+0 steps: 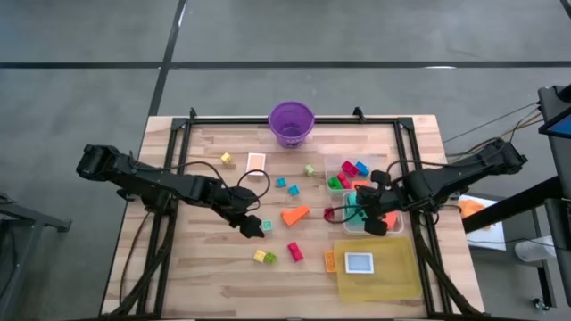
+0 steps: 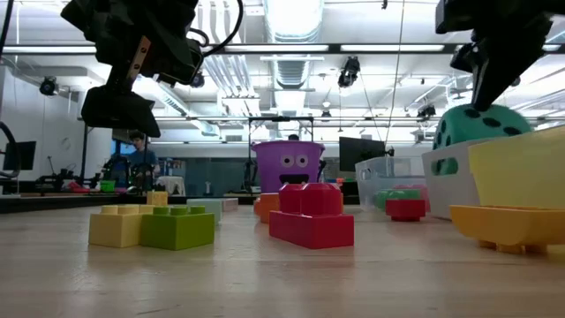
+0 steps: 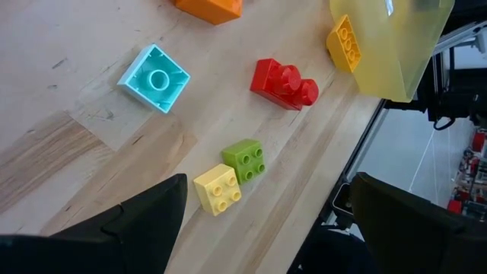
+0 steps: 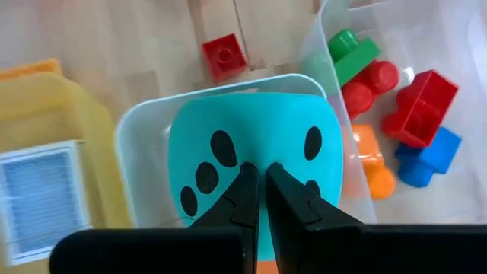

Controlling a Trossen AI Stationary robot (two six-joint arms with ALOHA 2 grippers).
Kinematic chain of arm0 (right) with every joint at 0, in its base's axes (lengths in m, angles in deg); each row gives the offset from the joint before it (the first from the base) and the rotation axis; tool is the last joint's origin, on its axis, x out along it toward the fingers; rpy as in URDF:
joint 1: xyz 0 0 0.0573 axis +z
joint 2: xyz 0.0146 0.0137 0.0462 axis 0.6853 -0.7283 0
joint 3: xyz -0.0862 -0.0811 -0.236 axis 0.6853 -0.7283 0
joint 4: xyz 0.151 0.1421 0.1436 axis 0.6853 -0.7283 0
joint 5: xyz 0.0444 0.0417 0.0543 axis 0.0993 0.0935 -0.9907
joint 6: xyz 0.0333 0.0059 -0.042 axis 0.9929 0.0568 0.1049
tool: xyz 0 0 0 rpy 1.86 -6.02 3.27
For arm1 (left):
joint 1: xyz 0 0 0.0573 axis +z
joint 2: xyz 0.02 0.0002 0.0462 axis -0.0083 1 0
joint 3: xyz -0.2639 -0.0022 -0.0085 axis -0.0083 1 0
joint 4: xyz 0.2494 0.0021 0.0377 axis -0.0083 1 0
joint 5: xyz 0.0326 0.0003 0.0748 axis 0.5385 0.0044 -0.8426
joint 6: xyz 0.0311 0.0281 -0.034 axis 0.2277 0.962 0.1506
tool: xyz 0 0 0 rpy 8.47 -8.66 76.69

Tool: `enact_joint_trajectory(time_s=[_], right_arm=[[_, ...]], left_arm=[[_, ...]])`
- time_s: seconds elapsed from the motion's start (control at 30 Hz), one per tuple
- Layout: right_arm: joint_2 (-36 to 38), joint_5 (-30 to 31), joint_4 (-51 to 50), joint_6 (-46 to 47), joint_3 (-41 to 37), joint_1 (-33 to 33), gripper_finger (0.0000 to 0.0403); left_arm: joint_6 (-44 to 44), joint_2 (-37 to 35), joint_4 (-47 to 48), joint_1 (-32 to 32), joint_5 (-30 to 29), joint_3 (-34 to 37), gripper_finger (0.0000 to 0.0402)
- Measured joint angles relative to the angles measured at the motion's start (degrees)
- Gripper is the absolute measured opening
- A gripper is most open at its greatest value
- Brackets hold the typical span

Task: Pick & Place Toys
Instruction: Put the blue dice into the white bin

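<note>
My left gripper [image 3: 266, 228] hangs open above the table's middle [image 1: 252, 225], over a yellow block [image 3: 218, 189] and a green block [image 3: 245, 160] lying side by side. A red block [image 3: 283, 82], a light-blue block [image 3: 154, 78] and an orange wedge [image 1: 295, 215] lie nearby on the wood. At the right, my right gripper [image 4: 259, 179] is shut, pointing down at a teal black-dotted die [image 4: 251, 144]. The die sits in a clear tub [image 4: 141, 122]. My right gripper's shut fingertips [image 4: 247, 183] stand at the teal die's dotted top face [image 4: 221, 148], coming from above and pointing down. The die rests in the tub. I cannot tell whether the fingertips touch it.
A second clear tub [image 1: 328, 169] behind holds red, green, blue and orange blocks. A yellow tray [image 1: 397, 276] with a small card [image 1: 359, 262] stands at the near right. A purple bucket [image 1: 292, 122] is at the far edge. More small blocks and a card [image 1: 256, 160] are scattered mid-table.
</note>
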Motion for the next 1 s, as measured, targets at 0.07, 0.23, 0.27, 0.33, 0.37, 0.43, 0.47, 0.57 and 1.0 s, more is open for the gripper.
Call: enact_joint_trajectory(time_s=[0.07, 0.23, 0.27, 0.33, 0.37, 0.43, 0.47, 0.57, 1.0], right_arm=[[-1.7, 2.0, -0.1, -0.9, 0.6, 0.8, 0.0008], [-5.7, 2.9, -0.2, -1.2, 1.9, 2.6, 0.0008], [-6.4, 2.9, -0.3, -1.2, 2.0, 3.1, 0.0008], [-7.9, 3.1, -0.3, -1.1, 2.5, 4.1, 0.0008], [-8.7, 3.3, -0.3, -0.8, 2.7, 4.6, 0.0008], [-10.3, 4.1, -0.5, 0.0, 3.0, 5.6, 0.0008], [-11.1, 4.4, -0.5, 0.1, 3.1, 6.0, 0.0008], [-13.2, 5.6, -0.5, 0.4, 3.5, 7.0, 0.0008], [-18.6, 9.1, -0.3, 5.1, 3.8, 10.6, 0.0008]], left_arm=[[0.0, 0.0, 0.0, 0.0, 0.0, 0.0, 0.0355], [0.0, 0.0, 0.0, 0.0, 0.0, 0.0, 0.0355], [0.0, 0.0, 0.0, 0.0, 0.0, 0.0, 0.0355], [0.0, 0.0, 0.0, 0.0, 0.0, 0.0, 0.0355], [0.0, 0.0, 0.0, 0.0, 0.0, 0.0, 0.0355], [0.0, 0.0, 0.0, 0.0, 0.0, 0.0, 0.0355], [0.0, 0.0, 0.0, 0.0, 0.0, 0.0, 0.0355], [0.0, 0.0, 0.0, 0.0, 0.0, 0.0, 0.0355], [-0.1, 0.0, 0.0, 0.0, 0.0, 0.0, 0.0355]])
